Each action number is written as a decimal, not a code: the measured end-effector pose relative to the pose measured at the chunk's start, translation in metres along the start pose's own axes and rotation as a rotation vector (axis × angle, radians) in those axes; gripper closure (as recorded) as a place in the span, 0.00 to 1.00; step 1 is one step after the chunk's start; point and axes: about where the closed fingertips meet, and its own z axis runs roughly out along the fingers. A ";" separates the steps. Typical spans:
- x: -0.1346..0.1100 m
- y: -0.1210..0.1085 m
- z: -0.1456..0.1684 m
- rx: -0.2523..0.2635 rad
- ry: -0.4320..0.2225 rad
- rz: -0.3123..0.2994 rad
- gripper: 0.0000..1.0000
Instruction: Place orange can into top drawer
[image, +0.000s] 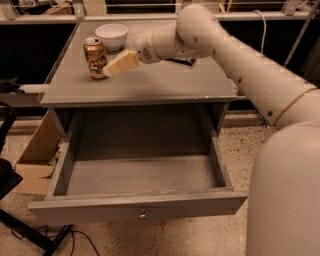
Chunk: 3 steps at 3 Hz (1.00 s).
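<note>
The orange can (95, 57) stands upright on the grey cabinet top (150, 82), at its left back, in front of a white bowl (111, 35). My gripper (119, 63) reaches in from the right, low over the top, its pale fingertips right beside the can's right side. The top drawer (137, 207) is pulled fully out below, its inside bare, a small round metal knob (143, 216) at the middle of its front panel.
A flat dark candy bar (181, 61) lies on the top, mostly behind my arm. A cardboard box (35, 160) sits on the floor at the left. A dark base with cables (20, 220) is at the lower left. My arm fills the right side.
</note>
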 end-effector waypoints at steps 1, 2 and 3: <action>-0.012 0.005 0.037 -0.017 -0.081 0.007 0.00; -0.032 0.021 0.074 -0.041 -0.176 -0.002 0.02; -0.039 0.025 0.092 -0.040 -0.235 0.002 0.25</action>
